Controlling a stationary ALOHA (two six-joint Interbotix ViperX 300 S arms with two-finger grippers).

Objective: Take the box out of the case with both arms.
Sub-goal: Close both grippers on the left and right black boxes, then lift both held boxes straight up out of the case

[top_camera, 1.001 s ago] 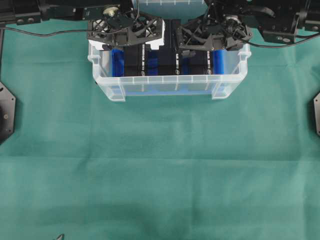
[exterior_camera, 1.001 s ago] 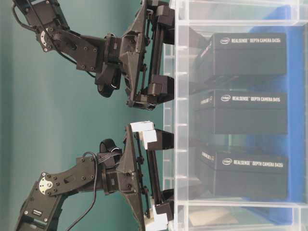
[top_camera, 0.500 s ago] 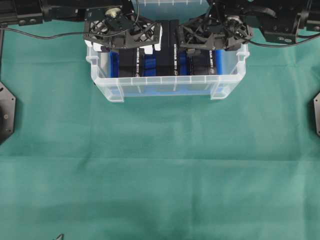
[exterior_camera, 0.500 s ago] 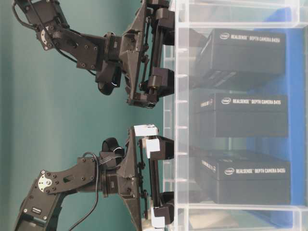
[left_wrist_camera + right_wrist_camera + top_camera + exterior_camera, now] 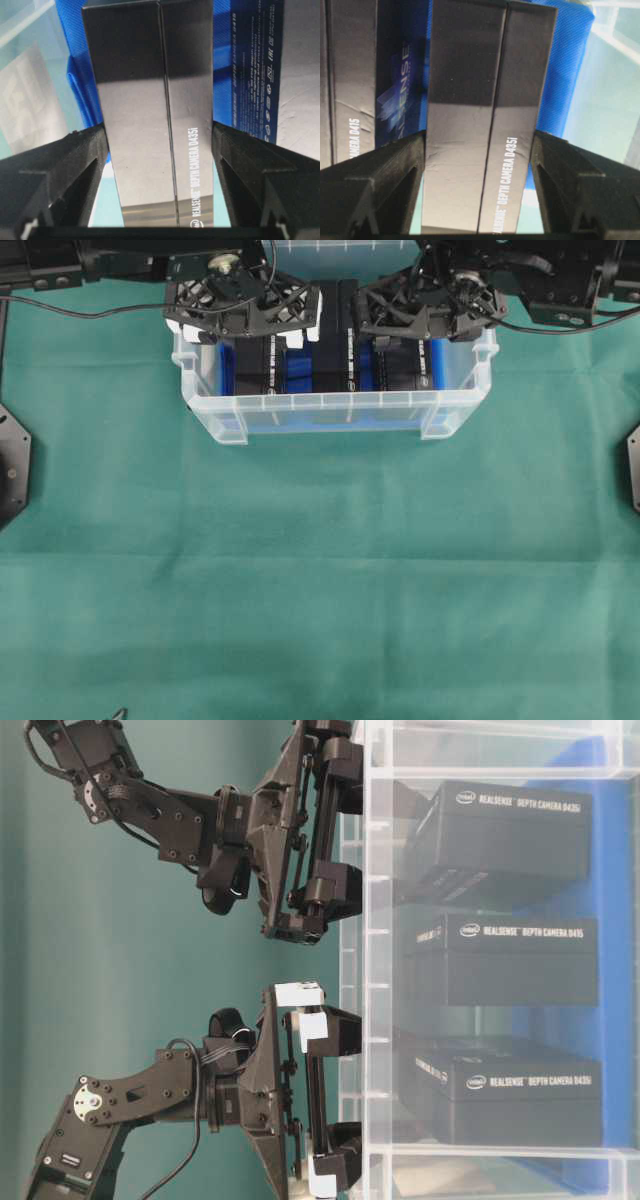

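- Since a second ago, both grippers have drawn their jaws in from wide open onto the outer boxes, and the case has shifted slightly in the overhead view, its front rim sitting a little lower in the picture.
- You see the green cloth covering the table, with the case resting on it at the far middle edge.
- Your case is the clear bin with a ribbed rim; a blue sheet lines its bottom, and three black boxes stand inside it side by side.
- Your left gripper, the one with white plastic parts, reaches into the left part of the case. In the left wrist view its black fingers press on both sides of the left box, printed "REALSENSE DEPTH CAMERA D435I", so it is clamped on that box.
- Your right gripper reaches into the right part of the case. In the right wrist view its fingers touch both flanks of the right box, so it is clamped on that one.
- You find the middle box between the two grippers, held by neither.
- From table level, all three boxes sit inside the case, and the right box looks tilted against the blue sheet.
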